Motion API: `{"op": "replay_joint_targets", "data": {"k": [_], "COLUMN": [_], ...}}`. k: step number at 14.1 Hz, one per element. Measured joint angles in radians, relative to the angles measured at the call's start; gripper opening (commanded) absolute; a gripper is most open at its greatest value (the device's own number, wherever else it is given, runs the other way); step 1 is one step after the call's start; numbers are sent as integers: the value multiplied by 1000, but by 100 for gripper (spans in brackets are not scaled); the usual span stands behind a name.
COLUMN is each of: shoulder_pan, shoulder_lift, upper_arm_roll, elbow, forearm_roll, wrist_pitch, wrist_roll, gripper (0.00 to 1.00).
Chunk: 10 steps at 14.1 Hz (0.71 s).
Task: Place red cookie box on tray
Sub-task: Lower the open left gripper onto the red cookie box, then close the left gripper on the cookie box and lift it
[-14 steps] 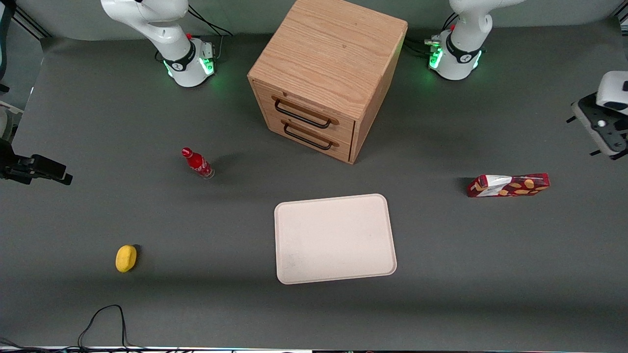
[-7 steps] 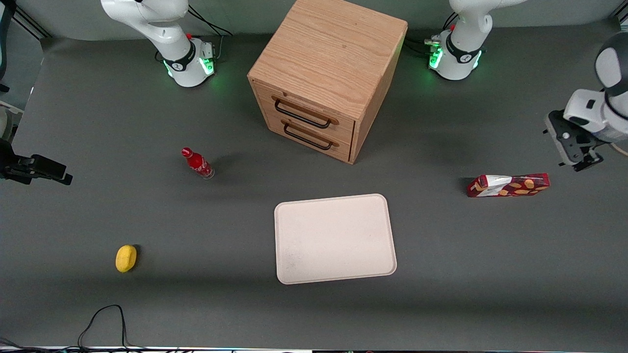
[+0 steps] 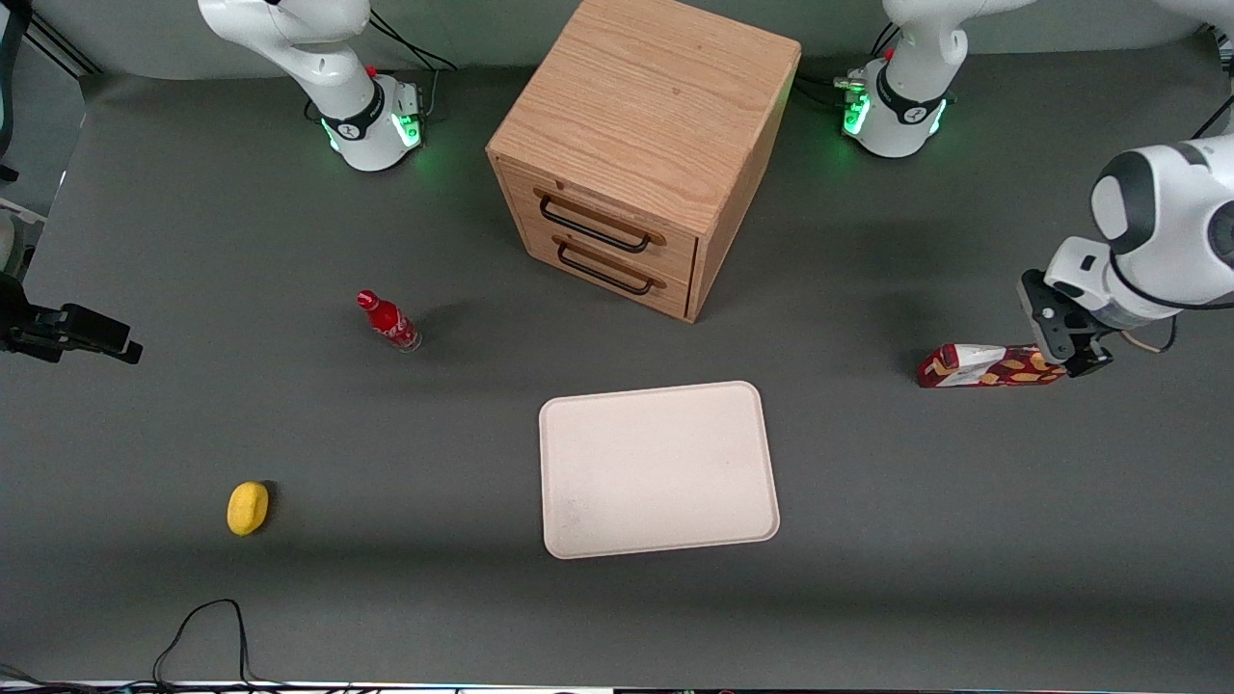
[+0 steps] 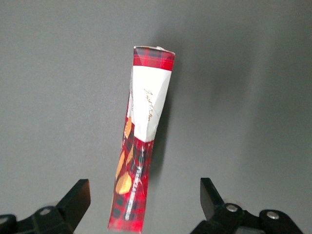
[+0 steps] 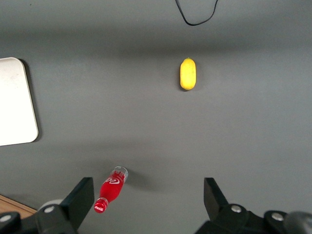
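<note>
Tray (image 3: 658, 469) well apart from gripper (image 3: 1065, 339), toward parked arm's end. Red cookie box (image 3: 993, 366) on table just below gripper; fingers (image 4: 75, 199) spread wide, empty. Centre over box middle, straddle narrow sides, descend, then close.

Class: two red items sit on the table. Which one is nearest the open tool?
The red cookie box: long, slim, with cookie pictures, directly under the open tool. The small red bottle stands toward the parked arm's end.
</note>
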Motion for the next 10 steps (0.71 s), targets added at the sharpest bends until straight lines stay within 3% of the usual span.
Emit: {"op": "replay_joint_targets", "data": {"k": [5, 10], "shoulder_pan": [0, 1], "shoulder_lift": [86, 126], "upper_arm_roll": [1, 5], "elbow": [-59, -69], "forearm_roll": [0, 0], "wrist_pitch": [188, 240], "wrist_roll": [13, 15], "gripper": [100, 100]}}
